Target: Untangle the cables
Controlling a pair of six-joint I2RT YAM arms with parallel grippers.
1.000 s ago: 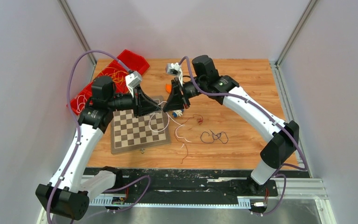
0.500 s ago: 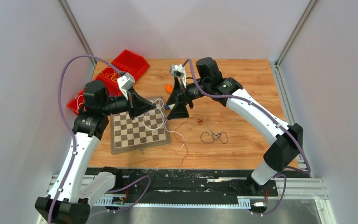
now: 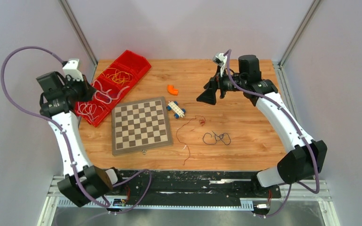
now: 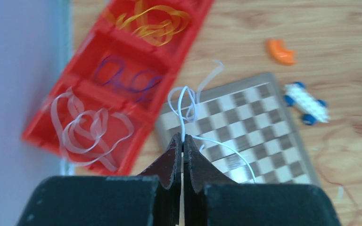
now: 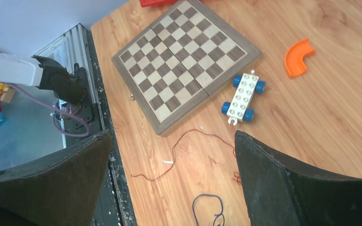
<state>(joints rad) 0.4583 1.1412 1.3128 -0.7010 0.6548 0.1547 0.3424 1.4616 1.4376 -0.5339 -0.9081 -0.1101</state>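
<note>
Here, left gripper [image 4: 183, 141]: jaws pressed together on a white wire [image 4: 185, 101], raised near the red tray [image 3: 134, 60] at the bench's 10 o'clock side.
Right gripper [image 3: 208, 96]: jaws wide apart, holding nothing, raised toward 1 o'clock.
Tray contents: yellow wires [image 3: 118, 75], purple wires [image 4: 122, 77] and white wires [image 4: 87, 129], each in a separate compartment.
Dark red wire [image 3: 177, 134]: loose on the bench [image 3: 245, 94], at 3 o'clock of the chessboard [image 3: 141, 125].
Dark wire [image 3: 216, 138]: curled, at 3 o'clock of the red one, apart from it.
</note>
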